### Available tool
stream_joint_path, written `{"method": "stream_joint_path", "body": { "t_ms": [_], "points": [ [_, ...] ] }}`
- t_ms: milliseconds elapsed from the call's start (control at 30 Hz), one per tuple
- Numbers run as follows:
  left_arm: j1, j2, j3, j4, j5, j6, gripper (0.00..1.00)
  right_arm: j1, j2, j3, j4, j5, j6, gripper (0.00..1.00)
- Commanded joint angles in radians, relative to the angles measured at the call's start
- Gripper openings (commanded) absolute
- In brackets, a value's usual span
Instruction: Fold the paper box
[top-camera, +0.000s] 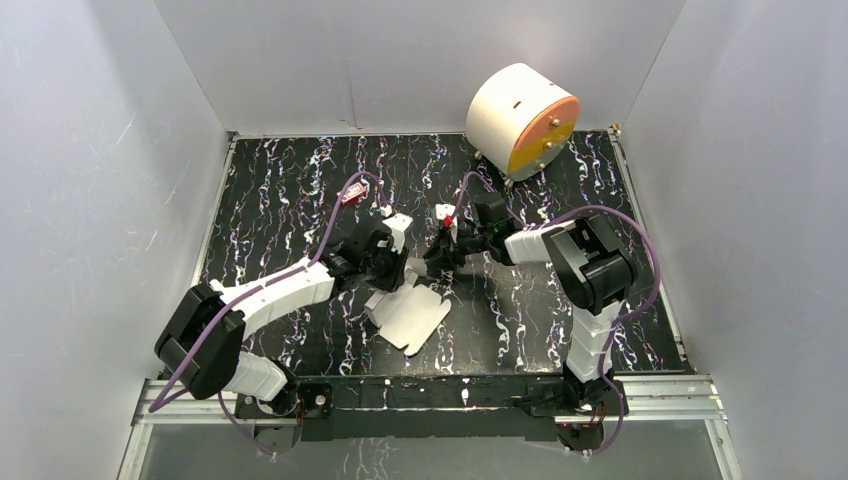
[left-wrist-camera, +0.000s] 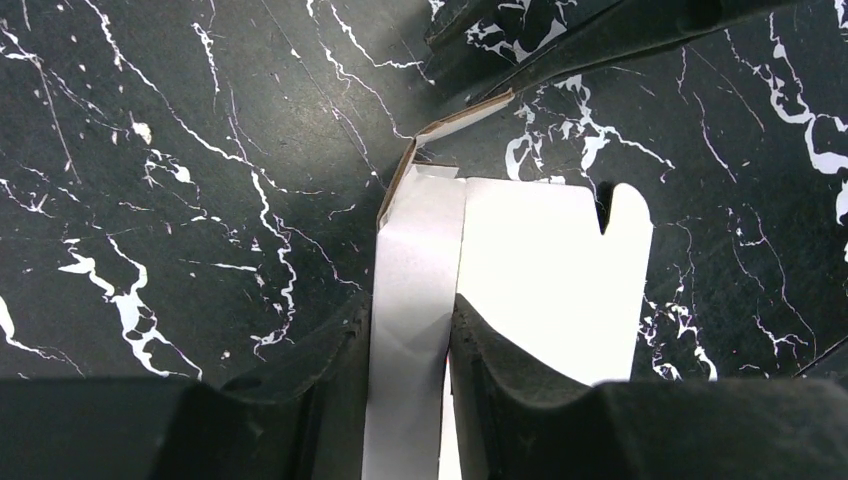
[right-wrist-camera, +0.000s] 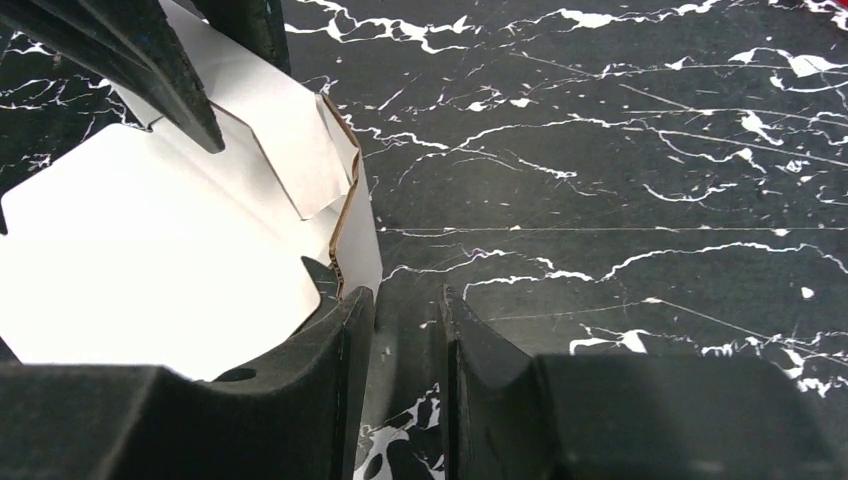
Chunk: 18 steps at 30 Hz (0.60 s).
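A raised flap of the box (left-wrist-camera: 540, 280) stands between the jaws of the left gripper (left-wrist-camera: 410, 305); whether they clamp it, I cannot tell. The right gripper (right-wrist-camera: 405, 300) has its jaws slightly apart and empty, with the box edge just beside one of them.

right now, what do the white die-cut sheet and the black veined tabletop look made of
White die-cut box sheet: thin cardboard, it seems, with a matte white face; its cut edge shows brown and its creases hold. Black white-veined tabletop: flat marble-look pattern, possibly printed film or laminate rather than stone; cannot tell.
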Motion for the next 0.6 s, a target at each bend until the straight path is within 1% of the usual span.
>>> {"method": "stream_joint_path", "body": {
  "t_ms": [0, 100, 200, 467, 567],
  "points": [
    [0.005, -0.025, 0.031, -0.029, -0.001, 0.005, 0.25, 0.009, -0.066, -0.029, 0.002, -0.051, 0.001, 0.38],
    [0.005, -0.019, 0.037, -0.030, -0.007, 0.013, 0.19, 0.013, -0.088, -0.061, 0.023, -0.060, 0.017, 0.38],
    [0.006, -0.015, 0.043, -0.032, -0.002, 0.024, 0.16, 0.017, -0.093, -0.074, 0.032, -0.069, 0.027, 0.38],
    [0.005, -0.003, 0.063, -0.035, 0.038, 0.068, 0.13, 0.053, -0.092, -0.084, 0.101, -0.059, 0.066, 0.39],
    [0.006, -0.014, 0.069, -0.043, 0.039, 0.100, 0.13, 0.057, -0.090, -0.083, 0.103, -0.036, 0.067, 0.38]
  ]
}}
